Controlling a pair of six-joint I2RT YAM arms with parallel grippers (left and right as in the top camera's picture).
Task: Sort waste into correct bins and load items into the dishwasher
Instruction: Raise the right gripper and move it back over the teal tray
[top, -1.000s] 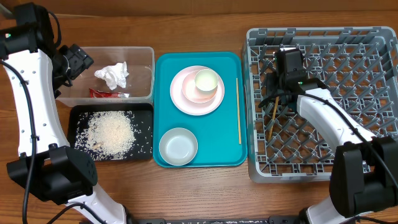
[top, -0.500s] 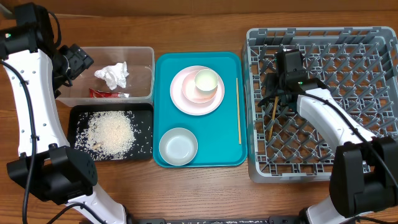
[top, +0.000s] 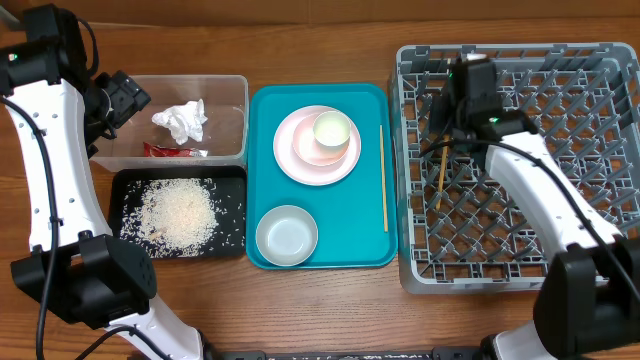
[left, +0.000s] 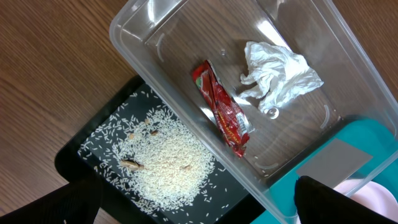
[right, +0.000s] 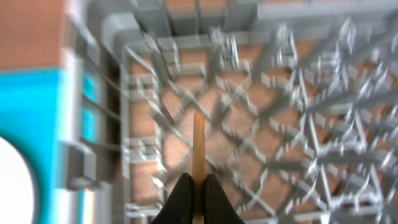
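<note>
Chopstick (right: 198, 143) pinched in right end effector (right: 198, 182), above rack (right: 292, 134).

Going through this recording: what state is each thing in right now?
left gripper: open, empty
right gripper: shut on chopstick, over dish rack
second chopstick: lying on teal tray
clear tub: holds tissue, red wrapper
black tray: holds rice
plates: stacked, cup on top
bowl: upright, empty

Bright, even light from above, shadows soft and short, white glare streaks noted on clear tub (left: 177, 46), overhead view sharp, right wrist view motion-blurred, dish rack (right: 249, 93) smeared.
</note>
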